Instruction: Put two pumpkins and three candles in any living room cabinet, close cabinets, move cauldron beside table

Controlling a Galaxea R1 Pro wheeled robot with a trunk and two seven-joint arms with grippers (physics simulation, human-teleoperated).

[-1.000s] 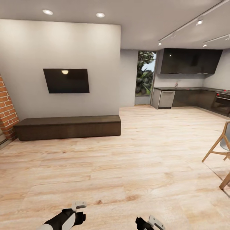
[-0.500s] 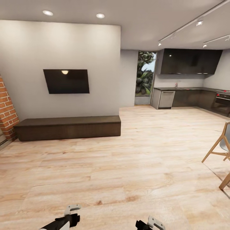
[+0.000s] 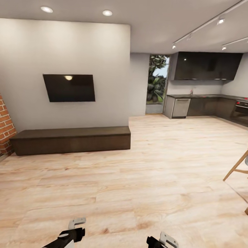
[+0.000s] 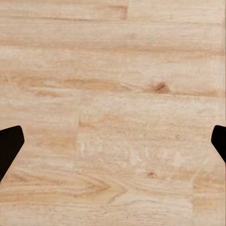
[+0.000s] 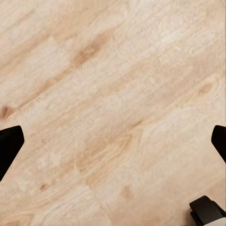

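Note:
The cabinet [image 3: 70, 139] is the long low dark brown unit against the wall under the TV, and all its fronts are flush and shut. At the bottom edge of the head view, my left gripper [image 3: 75, 228] and right gripper [image 3: 164, 240] hang low over the pale wood floor [image 3: 137, 179]. In the left wrist view the left gripper [image 4: 113, 143] has its dark fingertips far apart with bare floor between them. The right gripper [image 5: 113, 143] looks the same in the right wrist view. The pumpkins, candles, cauldron and table are out of view.
A black TV [image 3: 69, 88] hangs above the cabinet and a brick wall [image 3: 4, 127] stands at the far left. Dark kitchen cupboards [image 3: 206, 105] line the back right. Wooden chair legs [image 3: 237, 167] reach in at the right edge. Open floor lies ahead.
The whole view has shifted a little, so the camera has moved. My left gripper has stayed at about the same height in the head view since a second ago.

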